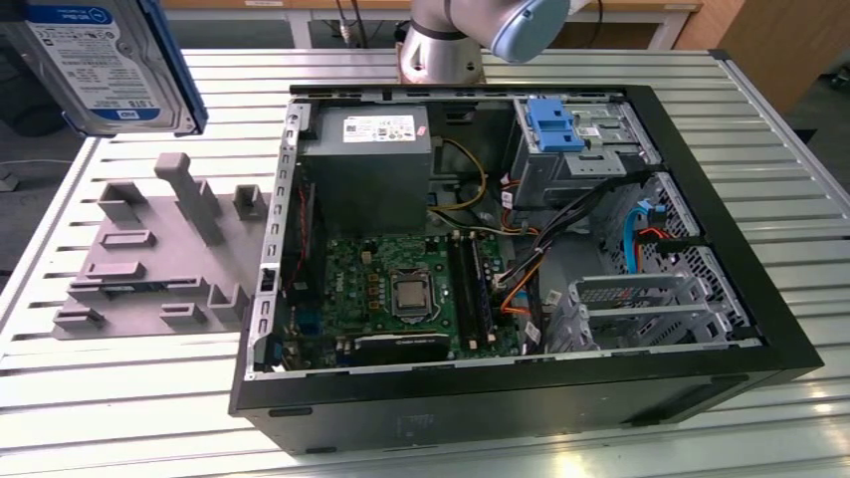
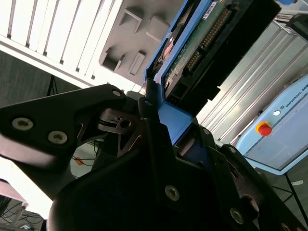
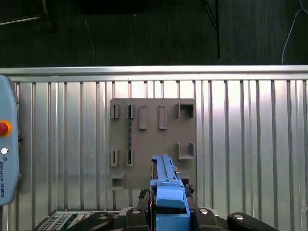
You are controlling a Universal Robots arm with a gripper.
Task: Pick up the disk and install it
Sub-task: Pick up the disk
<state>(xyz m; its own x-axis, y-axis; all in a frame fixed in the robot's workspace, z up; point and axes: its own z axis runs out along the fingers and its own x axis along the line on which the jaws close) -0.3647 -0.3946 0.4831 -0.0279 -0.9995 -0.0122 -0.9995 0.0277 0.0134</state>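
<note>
Where a slatted metal table (image 1: pixel 133 398) spreads across the exterior view, an open black computer case (image 1: pixel 743 329) lies on its side on it, insides facing up. A robot arm's base (image 1: pixel 445 45) stands on the table just behind the case.

Just beside the case, on the exterior view's left, lies a flat grey holder plate (image 1: pixel 146 249) with raised blocks and slots. Inside the case sit a green motherboard (image 1: pixel 398 289) and a grey power supply box (image 1: pixel 365 159) with a white sticker. A lone blue bracket (image 1: pixel 551 124) sits in a bay at the far corner.

The disk (image 1: pixel 106 60) is outside the case, lifted off the table and well apart from the case, on the exterior view's left, above the plate. It is a silver drive with a white-and-blue label in a blue carrier.

In the first wrist view the disk (image 3: pixel 166 175) is edge-on in front of the plate. The black gripper (image 3: pixel 166 195) is clamped on the blue carrier. In the second wrist view the gripper (image 2: pixel 154 113) pinches the carrier's end, and the disk's (image 2: pixel 207 43) green circuit board shows.
</note>
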